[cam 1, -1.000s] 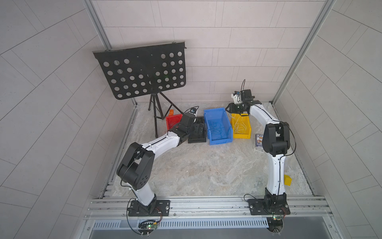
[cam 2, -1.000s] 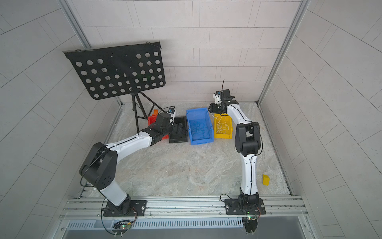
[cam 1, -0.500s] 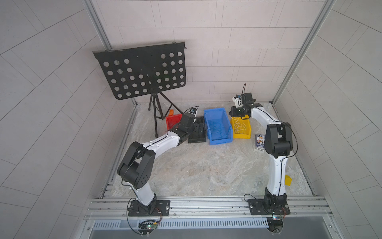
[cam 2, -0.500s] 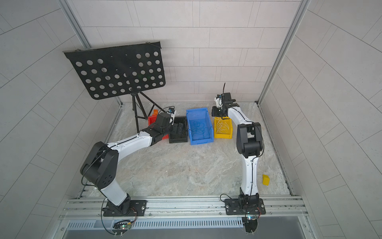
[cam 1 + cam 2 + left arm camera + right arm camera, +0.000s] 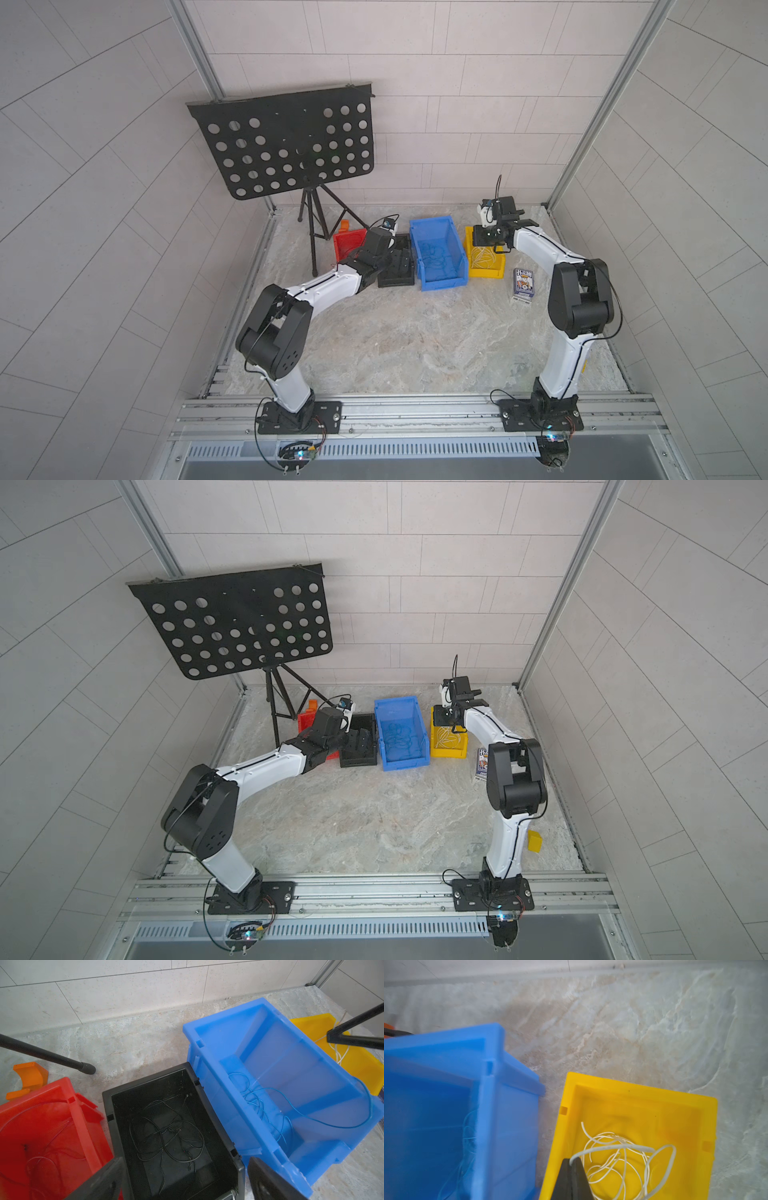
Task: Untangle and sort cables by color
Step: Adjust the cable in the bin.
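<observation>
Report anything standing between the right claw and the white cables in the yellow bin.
Nothing visible does. The right claw hangs shut over the open yellow bin, with a white cable arcing out from its tips, apparently pinched there. The blue bin stands beside the yellow one, clear of the claw.

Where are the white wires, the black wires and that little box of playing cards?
white wires [image 5: 626, 1159]: right wrist view, a strand in the tangle's middle.
black wires [image 5: 164, 1133]: left wrist view, where strands cross mid-tangle.
playing-card box [image 5: 523, 284]: in a top view, its printed top face.
</observation>
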Available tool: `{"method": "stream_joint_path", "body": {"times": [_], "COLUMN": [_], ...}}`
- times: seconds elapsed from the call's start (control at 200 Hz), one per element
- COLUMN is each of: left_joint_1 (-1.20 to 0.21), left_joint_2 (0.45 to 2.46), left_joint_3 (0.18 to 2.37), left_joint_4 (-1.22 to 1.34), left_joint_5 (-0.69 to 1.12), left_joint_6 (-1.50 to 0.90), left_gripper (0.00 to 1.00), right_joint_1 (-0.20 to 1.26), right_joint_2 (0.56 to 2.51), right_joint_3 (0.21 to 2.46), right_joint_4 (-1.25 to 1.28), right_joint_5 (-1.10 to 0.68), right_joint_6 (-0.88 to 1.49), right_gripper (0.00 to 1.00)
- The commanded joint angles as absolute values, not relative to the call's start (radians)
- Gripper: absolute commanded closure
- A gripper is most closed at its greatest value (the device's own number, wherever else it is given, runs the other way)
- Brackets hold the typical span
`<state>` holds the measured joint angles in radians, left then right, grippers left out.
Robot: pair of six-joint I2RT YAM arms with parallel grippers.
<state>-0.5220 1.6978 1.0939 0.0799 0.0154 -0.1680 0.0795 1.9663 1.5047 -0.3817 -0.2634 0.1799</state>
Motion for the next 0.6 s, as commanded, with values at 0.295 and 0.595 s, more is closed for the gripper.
{"method": "stream_joint_path", "body": {"times": [0.295,0.595], "left_joint_1": [-0.625,-0.801], "left_joint_2": [1.625,1.839], "left_joint_3": [1.129,1.328], "left_joint_4": [0.085,-0.017], "left_joint_5": [0.057,0.216], "left_joint_6": [0.017,0.330], "left_gripper": [0.00,0.00], "right_joint_1": [0.065,0.058], "right_joint_2": [2.107,2.069], "right_joint_3": [1.578,1.523], "right_joint_4": [-0.459,-0.405], "right_joint_5": [-0.266,-0.310], "right_joint_6": [0.165,0.178], "right_gripper": [0.66,0.63]}}
